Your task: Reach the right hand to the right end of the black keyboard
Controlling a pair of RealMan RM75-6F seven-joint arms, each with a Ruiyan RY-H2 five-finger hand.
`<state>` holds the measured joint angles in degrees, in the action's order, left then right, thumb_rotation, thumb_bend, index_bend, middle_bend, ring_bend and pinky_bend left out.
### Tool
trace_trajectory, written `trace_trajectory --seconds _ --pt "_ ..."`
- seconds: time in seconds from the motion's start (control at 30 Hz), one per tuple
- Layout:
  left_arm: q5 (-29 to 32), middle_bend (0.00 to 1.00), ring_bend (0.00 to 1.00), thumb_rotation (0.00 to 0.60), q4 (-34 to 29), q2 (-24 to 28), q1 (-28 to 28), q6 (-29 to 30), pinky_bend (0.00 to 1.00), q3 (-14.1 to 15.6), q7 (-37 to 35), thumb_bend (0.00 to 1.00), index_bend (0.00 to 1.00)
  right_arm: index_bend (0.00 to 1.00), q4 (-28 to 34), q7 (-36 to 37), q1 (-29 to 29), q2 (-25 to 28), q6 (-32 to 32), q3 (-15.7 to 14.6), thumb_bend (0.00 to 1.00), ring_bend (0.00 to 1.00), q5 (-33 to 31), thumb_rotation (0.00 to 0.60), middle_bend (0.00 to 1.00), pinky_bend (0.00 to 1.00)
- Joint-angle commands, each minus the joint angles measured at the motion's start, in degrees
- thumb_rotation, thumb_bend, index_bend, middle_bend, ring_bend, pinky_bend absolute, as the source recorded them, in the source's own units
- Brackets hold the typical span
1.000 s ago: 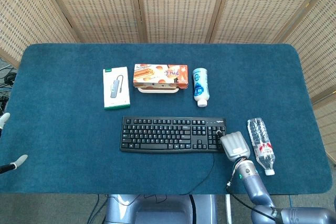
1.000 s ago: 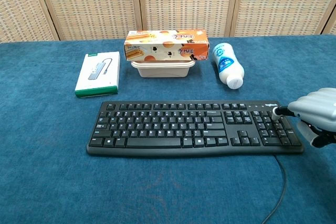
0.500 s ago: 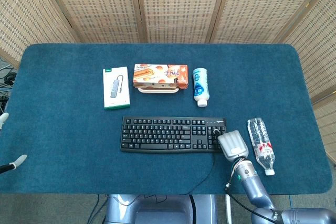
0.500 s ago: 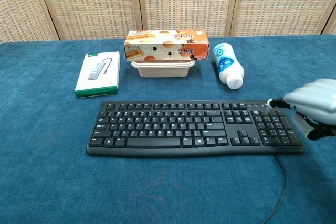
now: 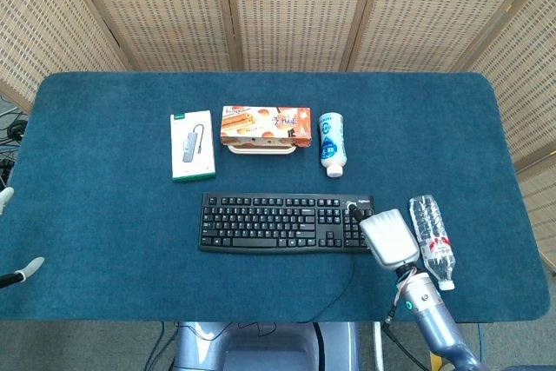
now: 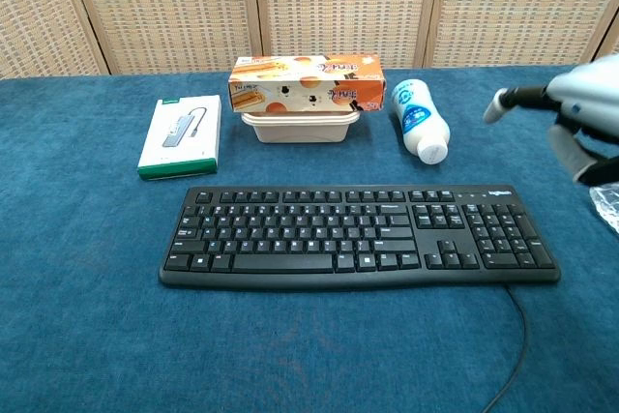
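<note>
Right hand point(image 6: 580, 118) risen, black keyboard point(image 6: 358, 236) below

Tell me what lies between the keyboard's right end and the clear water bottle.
In the head view, only the right hand shows between the black keyboard and the clear water bottle, above blue cloth.

One black keyboard point(image 5: 287, 222), two bottles point(image 5: 331, 143) point(image 5: 433, 240), two boxes point(image 5: 193, 146) point(image 5: 265, 125), one white tray point(image 6: 300, 127).

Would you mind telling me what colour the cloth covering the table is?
Dark teal blue; the tablecloth shows best in the head view, where nearly all of it is visible.
</note>
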<state>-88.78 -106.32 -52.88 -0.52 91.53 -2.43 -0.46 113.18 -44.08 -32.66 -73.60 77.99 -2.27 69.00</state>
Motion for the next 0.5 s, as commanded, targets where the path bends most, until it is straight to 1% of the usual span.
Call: trace_trajectory --seconds 0.03,0.1,0.13,0.17,0.2,0.23,0.27,0.3,0.33,0.37,0.4,0.5 --pt "-0.15 0.0 0.0 0.6 -0.07 0.06 0.12 0.23 0.0 0.03 -0.13 0.0 0.0 0.21 -3.53 16.39 6.34 4.1 9.21 -0.76 1.0 0.82 12.16 0.6 0.7 0.88" --pt "-0.29 0.0 0.0 0.6 -0.05 0.08 0.24 0.43 0.0 0.1 -0.21 0.0 0.0 0.21 -6.76 23.89 8.9 5.28 13.11 -1.38 0.99 0.66 16.29 0.6 0.6 0.67" --pt "-0.33 0.0 0.0 0.6 -0.02 0.07 0.28 0.51 0.0 0.11 -0.21 0.0 0.0 0.21 -7.84 26.11 9.68 5.67 14.22 -1.52 0.96 0.6 17.3 0.6 0.55 0.6" --pt "-0.38 0.0 0.0 0.6 0.01 0.05 0.31 0.56 0.0 0.13 -0.19 0.0 0.0 0.21 -8.77 27.99 10.44 6.04 15.28 -1.6 0.82 0.46 18.06 0.6 0.47 0.49" --pt "-0.4 0.0 0.0 0.6 0.02 0.04 0.32 0.58 0.0 0.14 -0.18 0.0 0.0 0.2 -9.2 28.84 10.82 6.21 15.8 -1.62 0.62 0.34 18.37 0.6 0.39 0.38" --pt "-0.46 0.0 0.0 0.6 0.04 0.01 0.36 0.61 0.0 0.18 -0.15 0.0 0.0 0.2 -10.03 30.46 11.69 6.6 17.04 -1.6 0.43 0.23 18.83 0.6 0.32 0.3" --pt "-0.55 0.0 0.0 0.6 0.07 -0.06 0.37 0.67 0.0 0.19 0.11 0.0 0.0 0.18 -11.35 32.72 13.25 7.37 19.04 -1.73 0.19 0.1 19.29 0.6 0.21 0.18" --pt "-0.54 0.0 0.0 0.6 0.12 -0.2 0.39 0.71 0.0 0.19 0.45 0.0 0.0 0.15 -12.34 34.62 14.38 7.99 20.17 -1.99 0.05 0.03 19.8 0.6 0.11 0.1" --pt "-0.53 0.0 0.0 0.6 0.14 -0.37 0.37 0.69 0.0 0.18 0.82 0.0 0.0 0.14 -13.07 36.17 15.3 8.6 20.91 -2.19 0.01 0.0 20.16 0.6 0.06 0.06" --pt "-0.52 0.0 0.0 0.6 0.13 -0.53 0.3 0.6 0.0 0.16 1.26 0.0 0.0 0.12 -13.68 37.57 16.17 9.12 21.61 -2.31 0.0 0.0 20.43 0.6 0.02 0.03" --pt "-0.52 0.0 0.0 0.6 0.09 -0.74 0.22 0.44 0.0 0.19 1.85 0.0 0.0 0.11 -14.46 39.09 17.3 9.67 22.56 -2.36 0.0 0.0 20.68 0.6 0.0 0.01" --pt "-0.74 0.0 0.0 0.6 0.22 -1.35 0.16 0.25 0.0 0.36 3.44 0.0 0.0 0.09 -15.53 41.27 20.07 10.95 23.94 -2.78 0.0 0.0 20.57 0.6 0.0 0.0"
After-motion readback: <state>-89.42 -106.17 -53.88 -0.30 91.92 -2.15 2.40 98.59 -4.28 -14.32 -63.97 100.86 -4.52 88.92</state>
